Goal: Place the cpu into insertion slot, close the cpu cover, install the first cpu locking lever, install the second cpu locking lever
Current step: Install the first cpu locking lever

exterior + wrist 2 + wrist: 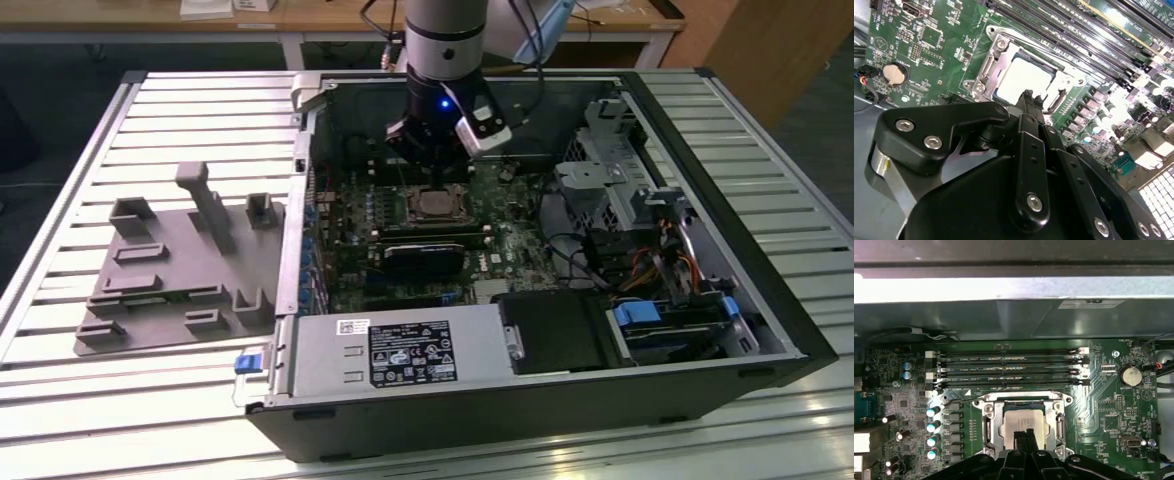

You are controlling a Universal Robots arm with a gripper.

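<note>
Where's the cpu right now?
In the first wrist view the cpu lies in the insertion slot on the green board, next to the memory slots, right under the gripper.

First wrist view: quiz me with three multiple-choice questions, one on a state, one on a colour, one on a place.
1. The gripper has its fingers: A spread wide; B shut together; C clamped on the cpu.
2. The circuit board is: A blue; B green; C red.
3. The cpu lies: A in the insertion slot; B beside it; C between the fingers.
Answers: B, the fingertips meet over the cpu; B, green surrounds the socket; A, its silver top sits inside the metal rim.
</note>
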